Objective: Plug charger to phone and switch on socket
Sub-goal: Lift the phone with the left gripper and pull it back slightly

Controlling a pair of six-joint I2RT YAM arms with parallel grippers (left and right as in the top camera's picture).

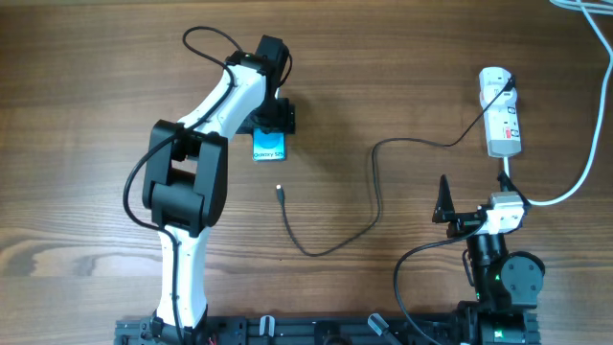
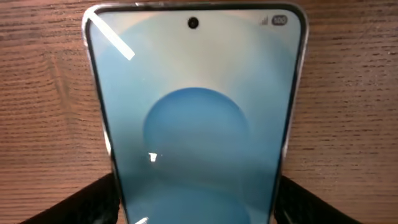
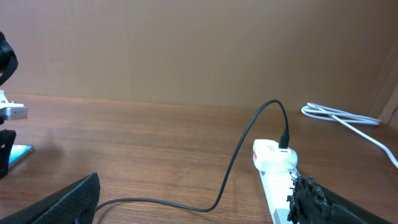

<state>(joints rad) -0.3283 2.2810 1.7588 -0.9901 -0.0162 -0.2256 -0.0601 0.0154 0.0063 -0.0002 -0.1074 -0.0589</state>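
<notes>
Brown wood-grain surface point(image 1: 86, 86), with a white elongated plastic socket strip point(image 1: 500, 113) laid at far right. The flat, rigid, light-blue phone point(image 1: 269, 147) is between the left gripper point(image 1: 275, 117) jaws. The right gripper point(image 3: 186, 208) jaws are held apart. The thin, limp black charger cable point(image 1: 311, 253) is probably best taken just behind its small metallic plug tip point(image 1: 279, 191), which lies near the phone.

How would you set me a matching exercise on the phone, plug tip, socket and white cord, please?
Things:
1. phone
2. plug tip
3. socket
4. white cord

States:
A. lying free on the table
B. trailing out of view on the right
C. has the black cable plugged in
D. between the fingers of the left hand

Pairs: 1-D, 2-A, 3-C, 4-B
</notes>
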